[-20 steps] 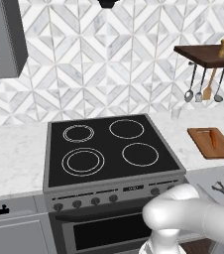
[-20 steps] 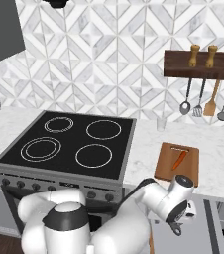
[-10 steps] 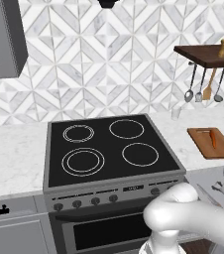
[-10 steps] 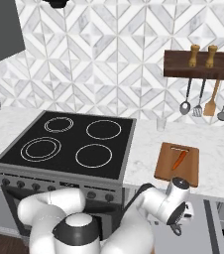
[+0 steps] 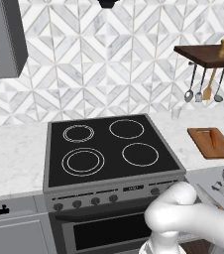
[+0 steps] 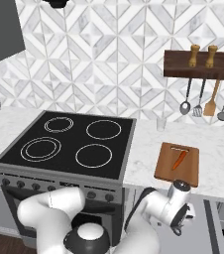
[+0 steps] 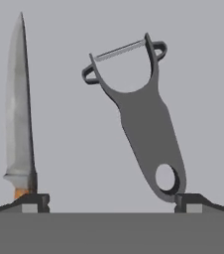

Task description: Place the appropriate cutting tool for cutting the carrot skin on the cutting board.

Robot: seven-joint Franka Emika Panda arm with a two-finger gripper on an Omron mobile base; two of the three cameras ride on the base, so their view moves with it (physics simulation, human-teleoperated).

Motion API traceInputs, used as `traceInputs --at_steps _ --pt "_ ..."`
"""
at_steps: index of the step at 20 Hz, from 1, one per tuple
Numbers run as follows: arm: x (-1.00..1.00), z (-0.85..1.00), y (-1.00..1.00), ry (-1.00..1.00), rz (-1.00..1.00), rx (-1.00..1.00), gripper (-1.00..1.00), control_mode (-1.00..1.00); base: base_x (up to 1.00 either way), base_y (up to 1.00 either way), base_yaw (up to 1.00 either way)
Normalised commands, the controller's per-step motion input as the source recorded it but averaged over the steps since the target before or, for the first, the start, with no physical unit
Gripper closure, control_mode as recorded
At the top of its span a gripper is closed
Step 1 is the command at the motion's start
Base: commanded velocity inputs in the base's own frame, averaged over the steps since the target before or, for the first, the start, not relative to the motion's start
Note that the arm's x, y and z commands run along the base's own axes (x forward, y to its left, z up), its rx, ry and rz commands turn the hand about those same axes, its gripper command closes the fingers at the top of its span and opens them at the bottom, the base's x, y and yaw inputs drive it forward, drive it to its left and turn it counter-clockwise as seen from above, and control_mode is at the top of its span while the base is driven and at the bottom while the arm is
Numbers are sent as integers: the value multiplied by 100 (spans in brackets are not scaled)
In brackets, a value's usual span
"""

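Note:
The cutting tool, a dark-grey Y-shaped peeler (image 7: 146, 124), lies flat on a grey drawer floor right under my hand, its blade end far from me. My gripper (image 7: 111, 203) hangs open over it, and the right fingertip (image 7: 193, 202) sits by the handle's hole end. In the right base view the gripper (image 6: 178, 225) is low in front of the counter edge, below the cutting board (image 6: 169, 171). The small orange carrot (image 6: 179, 159) lies on that brown board. From the left base view the board (image 5: 222, 149) and carrot (image 5: 213, 138) are at the right.
A long steel knife (image 7: 17, 99) lies parallel to the peeler, by my left fingertip. A black stove (image 6: 69, 146) stands left of the board. On the wall a dark shelf (image 6: 203, 64) carries hanging utensils (image 6: 210, 101). A small glass (image 6: 161, 123) stands behind the board.
The hand has sunk very slightly toward the drawer. The jaws have stayed open and nothing else has moved.

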Motion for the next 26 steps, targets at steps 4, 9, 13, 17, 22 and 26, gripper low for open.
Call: traceInputs --at_steps 4,9,13,17,22,26 --pt "5 -18 -21 0 0 0 -100 -100 0 0 0" --pt "21 -14 -2 0 0 -1 -100 -100 0 0 0" --pt "23 -17 -2 0 0 -2 -100 -100 0 0 0" --pt "12 -19 -6 0 1 -3 -100 -100 0 0 0" --pt "14 -17 -7 0 1 -2 -100 -100 0 0 0" --pt "3 -28 -4 0 2 -1 -100 -100 0 0 0"
